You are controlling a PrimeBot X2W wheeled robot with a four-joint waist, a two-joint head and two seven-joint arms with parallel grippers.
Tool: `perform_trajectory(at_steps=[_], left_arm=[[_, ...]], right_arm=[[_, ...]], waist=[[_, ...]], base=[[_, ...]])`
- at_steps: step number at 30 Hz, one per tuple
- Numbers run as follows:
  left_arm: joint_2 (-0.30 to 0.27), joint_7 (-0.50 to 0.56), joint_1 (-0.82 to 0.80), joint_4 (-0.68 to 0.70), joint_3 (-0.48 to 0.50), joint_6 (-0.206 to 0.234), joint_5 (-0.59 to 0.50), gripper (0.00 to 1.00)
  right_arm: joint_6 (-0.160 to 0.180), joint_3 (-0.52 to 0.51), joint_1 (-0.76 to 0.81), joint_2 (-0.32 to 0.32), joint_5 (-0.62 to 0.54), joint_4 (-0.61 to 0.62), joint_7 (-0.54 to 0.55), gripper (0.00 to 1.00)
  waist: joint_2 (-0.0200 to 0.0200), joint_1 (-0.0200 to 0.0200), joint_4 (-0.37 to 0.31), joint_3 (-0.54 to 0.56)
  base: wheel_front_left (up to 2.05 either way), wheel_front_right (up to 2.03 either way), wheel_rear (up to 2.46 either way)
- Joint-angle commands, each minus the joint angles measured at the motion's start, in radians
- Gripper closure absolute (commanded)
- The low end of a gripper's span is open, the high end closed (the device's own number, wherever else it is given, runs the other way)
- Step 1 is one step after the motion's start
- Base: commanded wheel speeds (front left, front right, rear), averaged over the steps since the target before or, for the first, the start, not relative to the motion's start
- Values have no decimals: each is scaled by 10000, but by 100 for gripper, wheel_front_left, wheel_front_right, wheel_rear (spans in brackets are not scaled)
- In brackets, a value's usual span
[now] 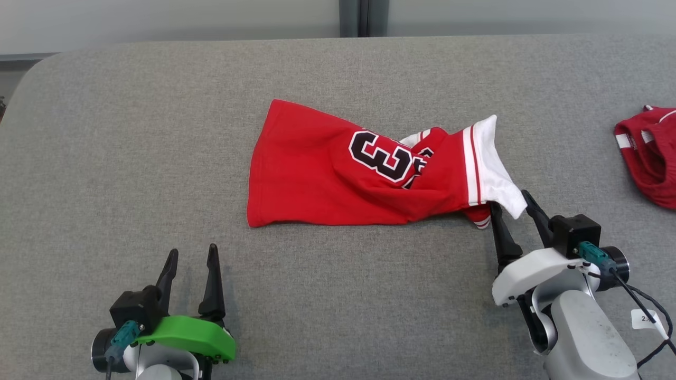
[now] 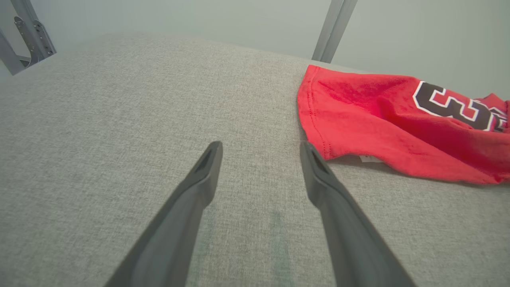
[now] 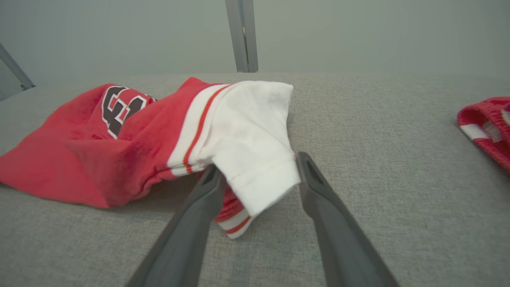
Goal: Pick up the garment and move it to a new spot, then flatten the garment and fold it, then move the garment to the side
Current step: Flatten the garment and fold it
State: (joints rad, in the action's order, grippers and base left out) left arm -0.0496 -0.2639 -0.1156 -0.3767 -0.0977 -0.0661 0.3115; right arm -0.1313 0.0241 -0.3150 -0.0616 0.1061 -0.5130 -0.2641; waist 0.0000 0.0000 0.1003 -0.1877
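Right gripper (image 1: 510, 200) straddles the white sleeve (image 1: 494, 169) of the garment (image 1: 317, 174).
Its fingers stand apart, nothing clamped; left gripper (image 1: 193, 249) gapes empty (over the tabletop (image 1: 105, 158)).

grey fabric tabletop (image 1: 105, 158), second red garment with white stripes (image 1: 652, 158) bunched at right edge, pale wall (image 1: 158, 21) behind, dark vertical post (image 1: 363, 18) centre back, perforated metal bracket (image 2: 34, 36) beyond far corner

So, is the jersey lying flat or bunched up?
Bunched up: the jersey is twisted near its white sleeve, folds covering part of the number.
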Motion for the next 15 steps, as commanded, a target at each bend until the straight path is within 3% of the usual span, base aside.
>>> perform_trajectory(at_steps=[1,2,9,15], left_arm=[[-27,0,-166,-8,-15,-14,47,0],[-27,0,-194,-9,-31,-16,110,0],[-27,0,-247,1,-22,-77,287,0],[-25,0,-69,-239,0,-178,457,0]], right_arm=[[12,24,-120,-9,-89,-59,1,85],[12,45,-175,-8,-76,-102,2,100],[12,81,-634,-89,-106,455,1,100],[12,512,-1835,-599,-303,985,1,100]], waist=[[0,0,1,-57],[0,0,2,-82],[0,0,-12,-41],[0,0,-83,330]], base=[[0,0,0],[0,0,0],[0,0,0],[0,0,0]])
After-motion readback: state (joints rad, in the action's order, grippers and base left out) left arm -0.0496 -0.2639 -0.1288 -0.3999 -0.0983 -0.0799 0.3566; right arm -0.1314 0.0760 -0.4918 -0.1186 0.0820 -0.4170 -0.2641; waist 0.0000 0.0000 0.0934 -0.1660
